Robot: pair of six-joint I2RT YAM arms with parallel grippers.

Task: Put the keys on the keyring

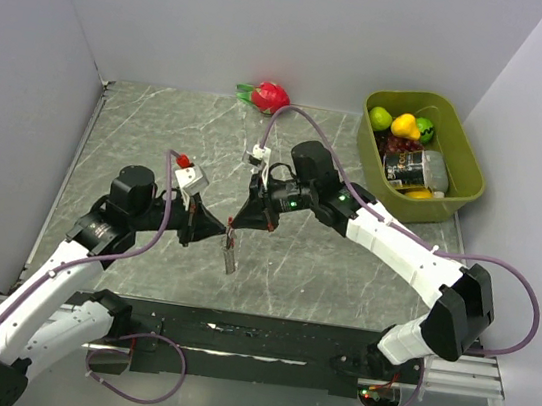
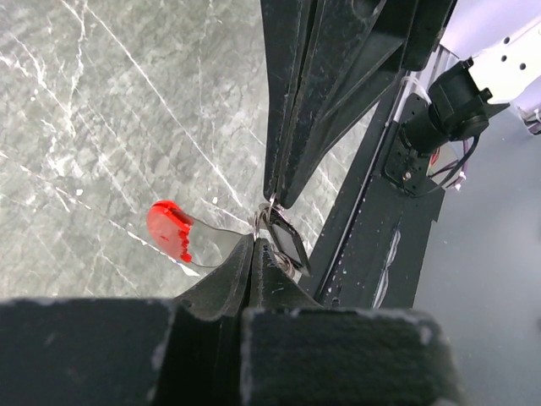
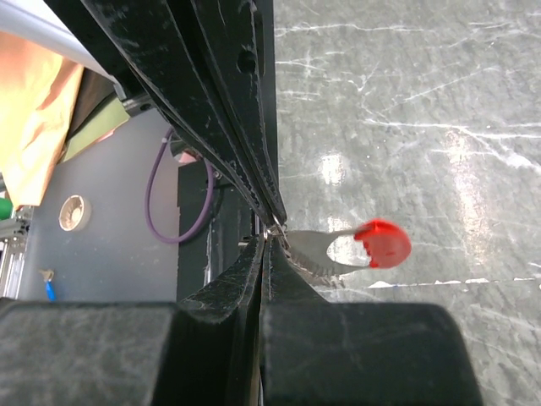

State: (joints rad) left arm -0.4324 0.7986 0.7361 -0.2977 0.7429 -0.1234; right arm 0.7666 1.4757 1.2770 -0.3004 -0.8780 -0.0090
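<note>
Left claw [image 1: 223, 234] and right claw [image 1: 240, 221], both shut, pinch the red-looped silvery keyring [image 2: 173, 230] at frame centre; uneven pull could drop the tiny dark key [image 2: 287, 244].

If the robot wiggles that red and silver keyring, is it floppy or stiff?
Probably floppy: the keyring hangs down from the fingertips where the two end effectors meet. Likely light, since only a thin tip pinches it. Its silvery part looks smooth, so it might slip.
</note>
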